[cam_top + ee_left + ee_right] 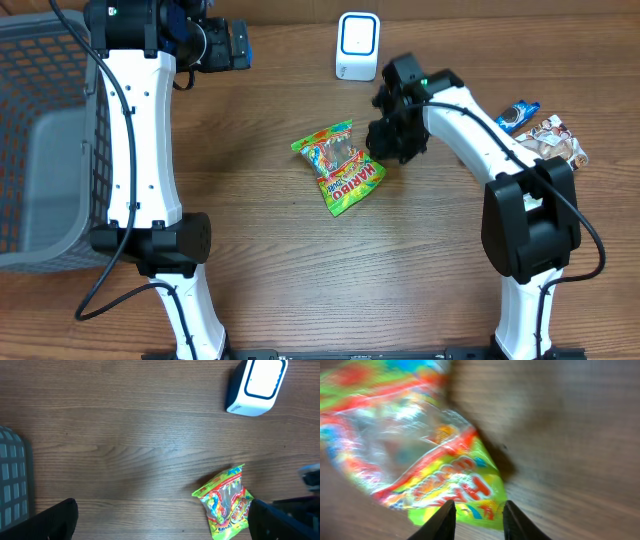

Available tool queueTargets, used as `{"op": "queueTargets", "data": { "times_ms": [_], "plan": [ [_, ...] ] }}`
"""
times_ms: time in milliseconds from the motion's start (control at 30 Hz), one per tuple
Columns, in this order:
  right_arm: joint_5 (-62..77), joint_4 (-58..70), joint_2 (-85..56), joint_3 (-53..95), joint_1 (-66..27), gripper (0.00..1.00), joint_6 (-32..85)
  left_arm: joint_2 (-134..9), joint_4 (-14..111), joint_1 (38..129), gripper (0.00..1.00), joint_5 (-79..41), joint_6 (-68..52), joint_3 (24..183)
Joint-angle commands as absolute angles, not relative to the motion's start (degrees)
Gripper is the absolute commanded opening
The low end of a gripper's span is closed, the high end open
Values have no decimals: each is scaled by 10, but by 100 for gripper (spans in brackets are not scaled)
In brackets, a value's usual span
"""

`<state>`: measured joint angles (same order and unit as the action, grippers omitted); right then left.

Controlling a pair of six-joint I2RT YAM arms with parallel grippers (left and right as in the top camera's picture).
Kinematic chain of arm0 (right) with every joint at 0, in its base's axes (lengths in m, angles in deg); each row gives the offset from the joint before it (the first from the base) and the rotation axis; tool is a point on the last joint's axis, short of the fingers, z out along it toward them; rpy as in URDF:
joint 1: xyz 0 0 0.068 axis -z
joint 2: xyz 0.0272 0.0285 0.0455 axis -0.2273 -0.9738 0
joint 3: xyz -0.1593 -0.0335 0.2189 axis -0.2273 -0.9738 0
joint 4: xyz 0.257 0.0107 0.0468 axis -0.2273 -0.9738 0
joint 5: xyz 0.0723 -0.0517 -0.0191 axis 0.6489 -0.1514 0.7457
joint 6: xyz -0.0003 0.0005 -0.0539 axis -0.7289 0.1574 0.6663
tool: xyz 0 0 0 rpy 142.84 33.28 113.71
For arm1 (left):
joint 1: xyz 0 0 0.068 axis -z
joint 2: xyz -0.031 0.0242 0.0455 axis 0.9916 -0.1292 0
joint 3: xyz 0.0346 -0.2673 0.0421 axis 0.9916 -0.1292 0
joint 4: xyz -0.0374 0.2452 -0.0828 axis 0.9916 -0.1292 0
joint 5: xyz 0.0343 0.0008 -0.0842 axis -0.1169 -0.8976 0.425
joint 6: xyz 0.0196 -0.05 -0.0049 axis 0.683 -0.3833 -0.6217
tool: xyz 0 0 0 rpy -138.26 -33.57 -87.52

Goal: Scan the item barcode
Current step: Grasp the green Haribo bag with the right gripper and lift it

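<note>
Right end effector (pixel 479 506) narrowly open over edge of Haribo bag (pixel 340 165), which lies flat on surface (pixel 270 250). Left end effector (pixel 164 510) wide, holding nothing. Scanner (pixel 357 45) upright nearby.

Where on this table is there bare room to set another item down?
Bare wood between the left arm and the bag, and in front of the bag between both arm bases. Crowded: the right edge, with snacks beside the right arm.

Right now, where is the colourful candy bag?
In the overhead view the candy bag lies flat in the middle of the wooden table, below the white scanner, with the right gripper at its right edge.
</note>
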<state>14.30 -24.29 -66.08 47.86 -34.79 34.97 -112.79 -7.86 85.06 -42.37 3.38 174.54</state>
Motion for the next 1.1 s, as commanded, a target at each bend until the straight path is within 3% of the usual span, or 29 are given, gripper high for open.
{"op": "queueTargets", "data": {
  "times_ms": [0, 433, 533, 967, 1033, 1067],
  "plan": [
    [117, -268, -647, 561, -377, 35, 427, -1134, -78, 849, 100, -426, 32, 1748],
    [-17, -220, -691, 548, -519, 64, 448, -1134, -78, 848, 100, -426, 32, 1748],
    [-43, -225, -720, 542, -524, 66, 447, -1133, -78, 849, 100, -426, 32, 1748],
    [-51, -263, -765, 542, -519, 67, 435, -1134, -78, 849, 100, -426, 32, 1748],
    [-51, -260, -765, 542, -519, 64, 435, -1134, -78, 849, 100, -426, 32, 1748],
    [-51, -259, -765, 542, -519, 57, 435, -1133, -78, 849, 100, -426, 32, 1748]
  ]
}}
